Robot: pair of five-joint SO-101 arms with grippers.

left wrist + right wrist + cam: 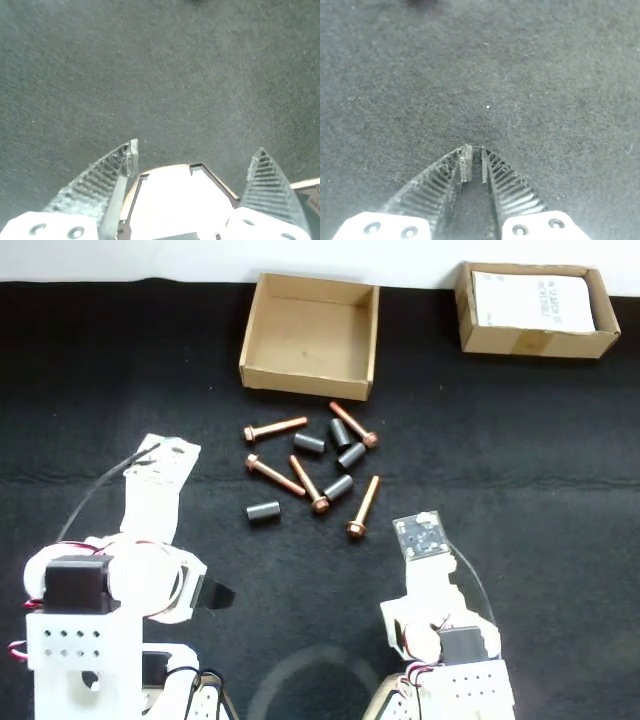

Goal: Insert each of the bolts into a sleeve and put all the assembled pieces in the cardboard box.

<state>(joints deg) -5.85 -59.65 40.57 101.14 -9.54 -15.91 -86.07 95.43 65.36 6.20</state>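
Starting with the parts: five copper-coloured bolts and five short dark sleeves lie loose and mixed together just off the cardboard box, on the side of it that faces the arms. None is joined yet and nothing lies inside the box, so the work looks unbegun and the step in hand is a first pick.

The lone sleeve farthest from the box on the left arm's side lies apart from the others, and the outermost bolt lies farthest from the box toward the right arm. These two seem the easiest pair to take without nudging their neighbours.

The left gripper hangs over bare black mat with its fingers spread wide, holding nothing. It suits the sleeve, gripped across its side so that the bore is free. The right gripper has its fingers drawn together on nothing and would need to part first, then take the bolt near its head, leaving the shank clear to line up with the bore.

A second box, with paper inside, stands well to one side of the cardboard box.
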